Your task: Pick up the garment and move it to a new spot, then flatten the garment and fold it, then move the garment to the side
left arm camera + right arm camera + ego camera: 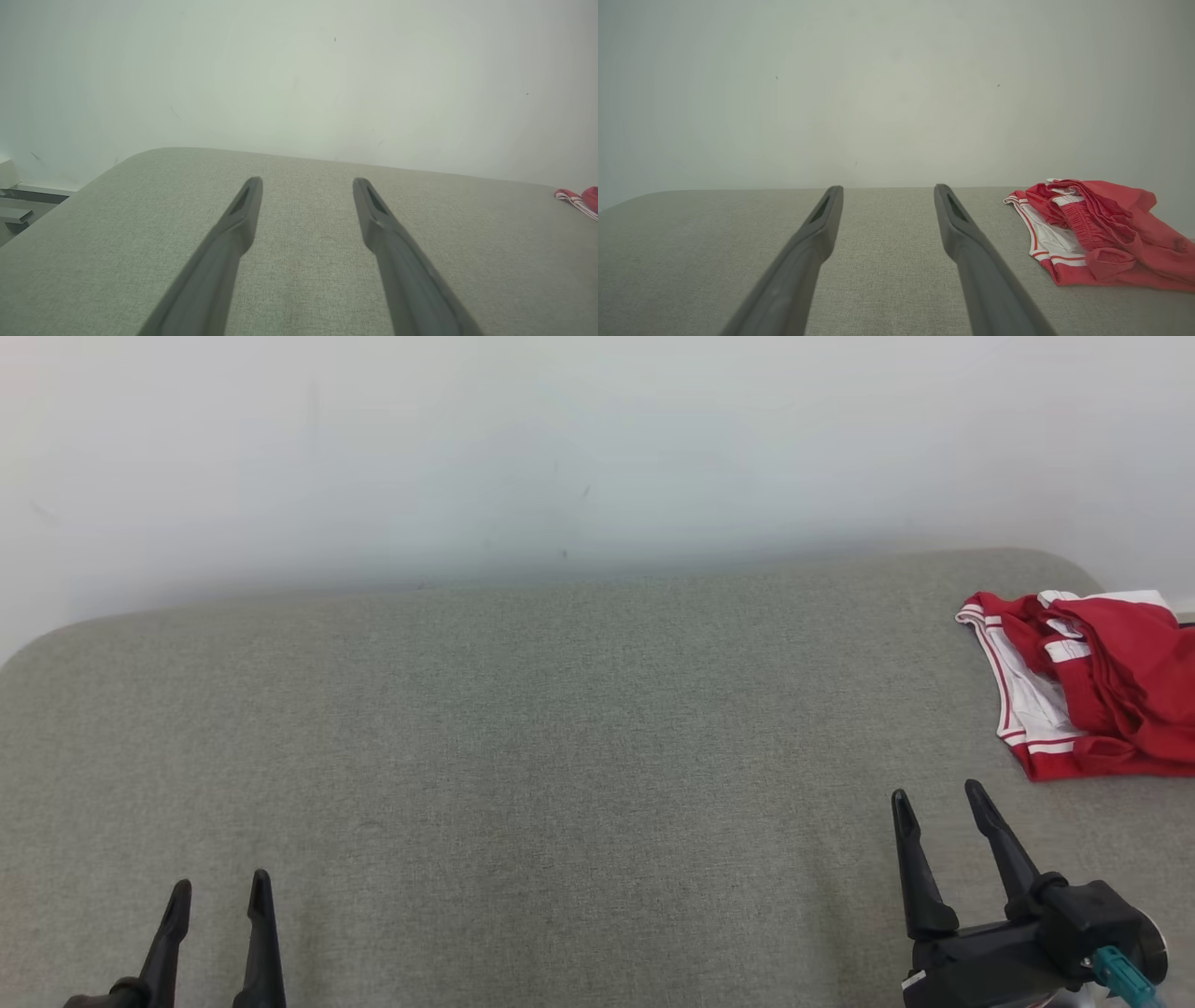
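The garment (1092, 681) is a red piece with white panels and stripes, lying crumpled at the far right of the grey fabric surface (560, 728). The right wrist view shows the garment (1092, 228) to the right of my fingers; a corner of the garment (579, 200) shows at the right edge of the left wrist view. My right gripper (938, 793) hovers open near the front right, short of the garment and a little to its left. At the front left, my left gripper (219, 887) stands open and holds nothing.
A pale wall (560, 448) rises directly behind the surface. The surface has rounded back corners; past its left corner a grey ledge (18, 205) shows in the left wrist view.
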Controlling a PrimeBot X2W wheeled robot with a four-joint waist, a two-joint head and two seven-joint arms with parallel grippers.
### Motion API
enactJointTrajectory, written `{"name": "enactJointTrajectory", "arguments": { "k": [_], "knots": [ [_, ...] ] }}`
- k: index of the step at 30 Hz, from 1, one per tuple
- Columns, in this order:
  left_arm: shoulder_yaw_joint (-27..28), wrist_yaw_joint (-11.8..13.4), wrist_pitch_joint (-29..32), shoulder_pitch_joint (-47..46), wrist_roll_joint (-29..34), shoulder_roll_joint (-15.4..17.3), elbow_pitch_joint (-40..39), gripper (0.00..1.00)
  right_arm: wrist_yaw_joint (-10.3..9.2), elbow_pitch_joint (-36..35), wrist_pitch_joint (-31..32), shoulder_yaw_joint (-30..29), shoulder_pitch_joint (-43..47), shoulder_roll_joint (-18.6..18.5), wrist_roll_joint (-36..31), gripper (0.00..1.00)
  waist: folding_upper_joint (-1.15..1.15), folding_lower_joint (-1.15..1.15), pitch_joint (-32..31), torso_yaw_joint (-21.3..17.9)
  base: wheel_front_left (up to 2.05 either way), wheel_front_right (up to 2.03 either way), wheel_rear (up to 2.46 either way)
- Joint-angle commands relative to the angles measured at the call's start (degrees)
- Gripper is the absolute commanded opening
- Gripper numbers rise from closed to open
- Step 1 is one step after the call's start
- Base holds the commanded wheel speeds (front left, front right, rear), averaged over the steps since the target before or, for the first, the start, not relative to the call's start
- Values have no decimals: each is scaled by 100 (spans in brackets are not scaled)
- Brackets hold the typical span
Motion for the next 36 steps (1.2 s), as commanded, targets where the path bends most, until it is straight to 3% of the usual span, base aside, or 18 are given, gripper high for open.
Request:
{"name": "enactJointTrajectory", "arguments": {
  "k": [1, 21, 36],
  "knots": [
    [7, -26, -9, 53, 41, -1, 22, 100, -19, 18, -21, -2, 38, 49, -42, 100, 0, 0, -7, 18, 0, 0, 0],
    [-43, -74, -9, -47, 85, 18, -57, 100, -19, 435, 39, 54, 35, 149, 184, 100, 0, 0, -13, 82, 0, 0, 0],
    [24, -74, -9, 9, 91, 3, -69, 100, -19, 365, 60, -91, 127, 264, 163, 100, 0, 0, -44, 36, 0, 0, 0]
  ]
}}
